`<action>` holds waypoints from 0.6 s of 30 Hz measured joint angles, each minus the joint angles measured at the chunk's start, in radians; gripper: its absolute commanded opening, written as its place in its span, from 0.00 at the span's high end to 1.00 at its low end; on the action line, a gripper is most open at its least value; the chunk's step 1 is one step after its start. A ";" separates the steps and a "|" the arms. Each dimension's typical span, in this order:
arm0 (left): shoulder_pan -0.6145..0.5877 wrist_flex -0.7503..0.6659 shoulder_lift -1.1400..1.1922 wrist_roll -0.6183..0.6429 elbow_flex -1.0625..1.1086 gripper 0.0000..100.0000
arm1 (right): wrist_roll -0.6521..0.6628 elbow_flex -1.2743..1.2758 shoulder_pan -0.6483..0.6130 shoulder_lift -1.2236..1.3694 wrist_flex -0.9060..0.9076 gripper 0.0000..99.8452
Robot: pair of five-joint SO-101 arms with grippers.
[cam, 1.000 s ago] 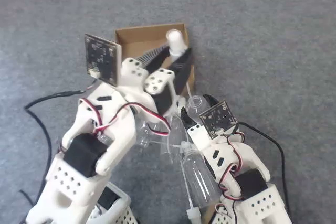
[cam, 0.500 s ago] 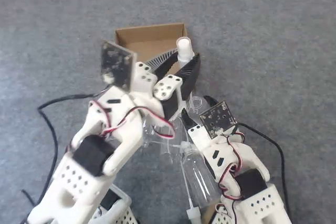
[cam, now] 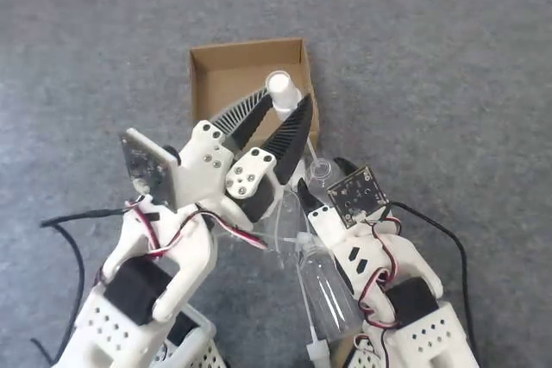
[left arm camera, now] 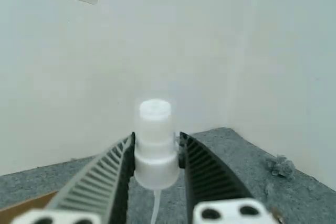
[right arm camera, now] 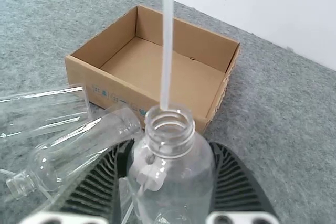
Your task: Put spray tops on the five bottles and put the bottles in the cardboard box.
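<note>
Left gripper [cam: 285, 102] pinches spray top [left arm camera: 155, 129], tilted back toward 7 o'clock since a second ago | dip tube [right arm camera: 167, 51] now enters bottle [right arm camera: 167, 129], clamped by right gripper [right arm camera: 169, 156] | cardboard box [cam: 246, 45] at bottle's 11 o'clock | capping looks close.

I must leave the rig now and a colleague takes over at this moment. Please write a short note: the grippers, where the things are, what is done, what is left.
Left gripper: shut on a spray top, its dip tube hanging down toward the bottle.
Right gripper: shut on a clear bottle, upright, neck open. The tube's end is at the neck; I cannot tell if it is inside.
Cardboard box: empty. Two loose bottles lie beside it, without tops.
Done: no bottle capped or boxed.
Left: seat this top, box this bottle, then the others.
</note>
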 measured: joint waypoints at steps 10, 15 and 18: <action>0.000 -0.015 -0.003 -0.002 0.051 0.99 | 0.000 0.000 -0.002 0.000 0.000 0.97; 0.000 -0.015 -0.005 -0.002 0.061 0.99 | 0.000 0.000 0.000 0.000 0.000 0.97; 0.000 -0.015 -0.005 -0.002 0.078 0.99 | 0.000 0.000 -0.002 0.000 0.000 0.97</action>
